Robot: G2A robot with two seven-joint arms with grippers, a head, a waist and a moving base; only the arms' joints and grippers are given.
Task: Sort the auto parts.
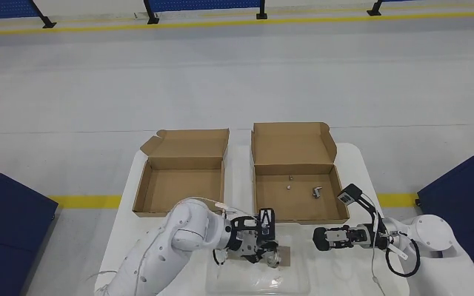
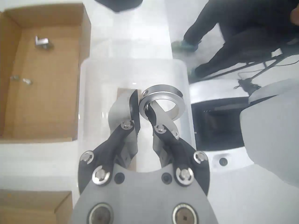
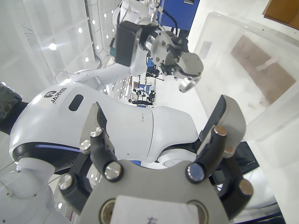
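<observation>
**Item:** steel ring collar, one of the auto parts.

**Location:** lower centre of the top view, held above the clear plastic bin by the left tool.

**Grip:** the left tool is clenched on the ring's wall, with one finger through the bore and the other against the outer face. The ring hangs off to one side of the fingers, so the hold is off-centre.

**Right tool**: released, jaws spread wide, grasping nothing. It sits at lower right of the top view, just beside the bin.

**Destinations:** two open cardboard boxes at mid-frame.
- The right-hand box holds a small bracket and two small metal pieces.
- The left-hand box sits beside it.

**Step in hand, as judged:** carry the ring to its box. Which box is not certain — the ring is unlike the small hardware, so the left-hand box seems likelier.

**Handling notes:**
- The clench must be firm through the swing, since smooth metal pinched by a thin wall may pivot.
- Travel high enough to pass the box's front wall.
- Lower well inside before letting go — a dropped ring may roll or bounce out.
</observation>
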